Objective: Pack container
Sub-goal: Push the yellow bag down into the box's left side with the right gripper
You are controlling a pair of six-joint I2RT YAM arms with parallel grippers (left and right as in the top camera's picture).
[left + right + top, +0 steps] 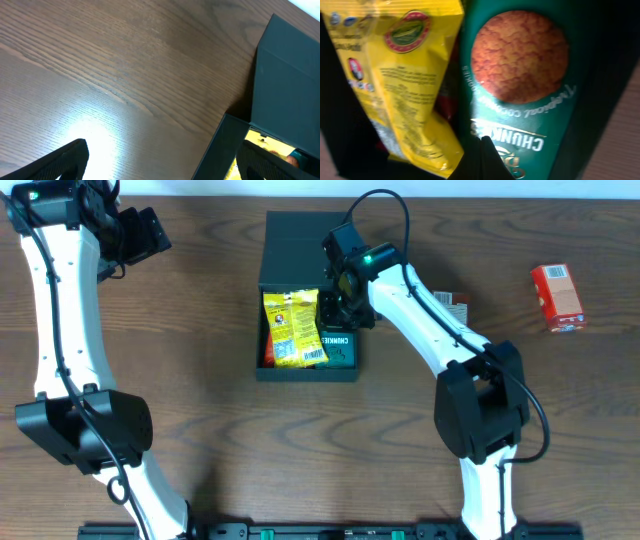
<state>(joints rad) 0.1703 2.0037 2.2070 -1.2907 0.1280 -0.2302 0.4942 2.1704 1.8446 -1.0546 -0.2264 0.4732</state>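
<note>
Green cookie packet (520, 75): fills the right wrist view, printed with a round biscuit, and lies in the container's right half, touching the yellow packet.
Yellow snack packet (405, 80): lies lengthwise in the container's left half, crumpled, with a strip of red showing beneath it.
Right jaws: lowered into the container's open top, over the green cookie packet. Two dark fingertips show against the packet's lower edge. The jaws are shut.
Container (300, 250): dark teal-black box at the far middle of the counter, its flap lid folded back on the far side. It sits directly under the right jaws and well apart from the left jaws.
Left jaws: spread wide and holding nothing, over bare wood at the far left. The container's wall and lid sit at the right edge of the left wrist view.
Counter (200, 330): dark wood grain.
Red snack carton (556, 297): lies on the counter at the far right, well apart from the container.
</note>
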